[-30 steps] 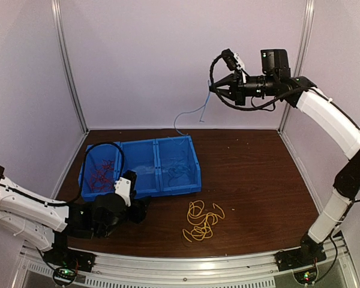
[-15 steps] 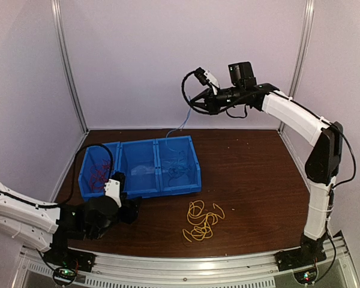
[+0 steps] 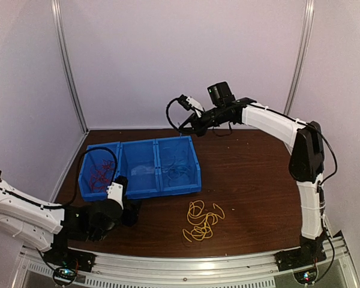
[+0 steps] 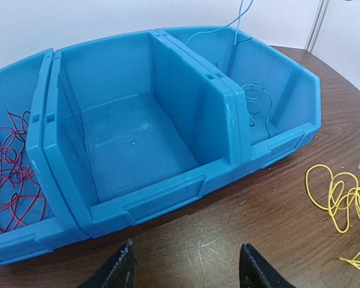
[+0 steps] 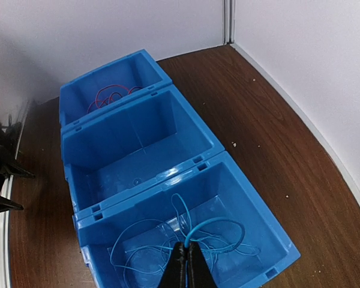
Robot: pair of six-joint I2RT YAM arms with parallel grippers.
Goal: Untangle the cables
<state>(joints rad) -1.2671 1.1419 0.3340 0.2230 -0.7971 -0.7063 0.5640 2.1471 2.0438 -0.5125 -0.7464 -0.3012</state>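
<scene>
Above the end compartment of the bin [image 4: 168, 195], right gripper [image 5: 186, 249] jaws pinch the light blue cable [image 5: 205, 223], plain only from its wrist view; left gripper [image 4: 186, 264] jaws spread, short of the front wall.

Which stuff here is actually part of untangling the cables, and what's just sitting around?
Job: light blue cable, pinched by right gripper; red cable, in the blue bin; yellow cable, on the table.
Bystanders: black arm cable; left gripper, open and empty.

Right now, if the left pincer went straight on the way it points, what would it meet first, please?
The left pincer would probably meet the blue bin first, at its middle compartment's front wall.
</scene>
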